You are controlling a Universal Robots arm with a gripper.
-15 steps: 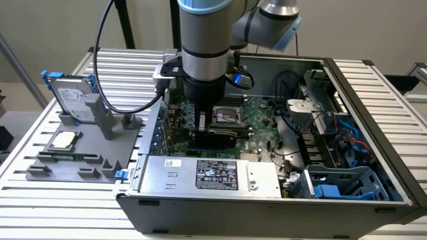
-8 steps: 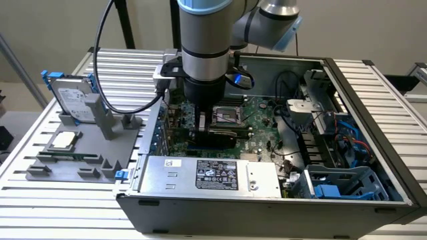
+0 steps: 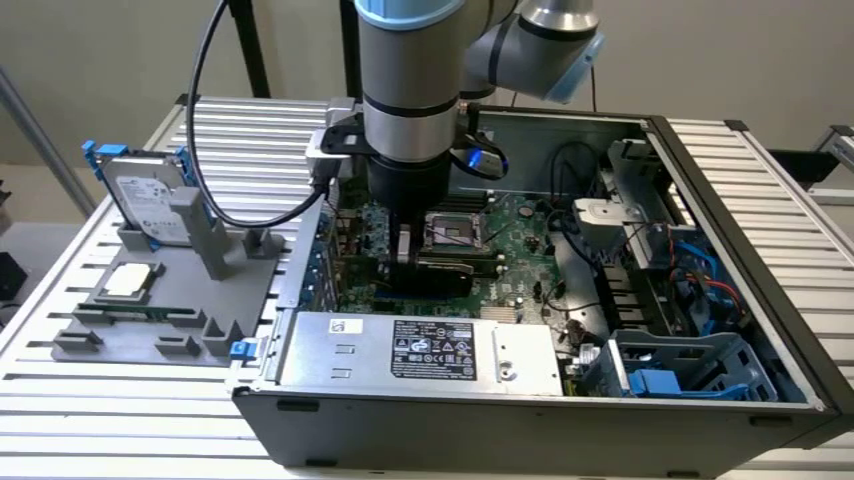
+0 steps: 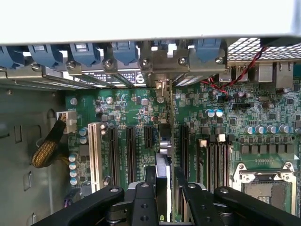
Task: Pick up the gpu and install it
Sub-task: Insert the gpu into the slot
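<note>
My gripper [image 3: 416, 262] reaches down inside the open computer case [image 3: 747, 250], over the green motherboard [image 3: 514, 245]. It is shut on the gpu [image 3: 441, 274], a thin black card standing on edge just above the board. In the wrist view the gpu [image 4: 163, 162] shows edge-on between my two black fingers [image 4: 151, 181], running along the row of expansion slots [image 4: 129, 150]. Its far end lines up with the silver bracket area [image 4: 162, 59] at the case's rear wall. Whether the card's lower edge sits in a slot is hidden.
A silver hard drive with blue rails [image 3: 140, 195] and a square CPU chip [image 3: 130, 281] rest on the grey fixture [image 3: 134, 335] at the exterior view's left. The power supply [image 3: 427, 345], CPU socket [image 4: 263, 188], cables [image 4: 47, 148] and blue drive cage [image 3: 681, 365] crowd the case.
</note>
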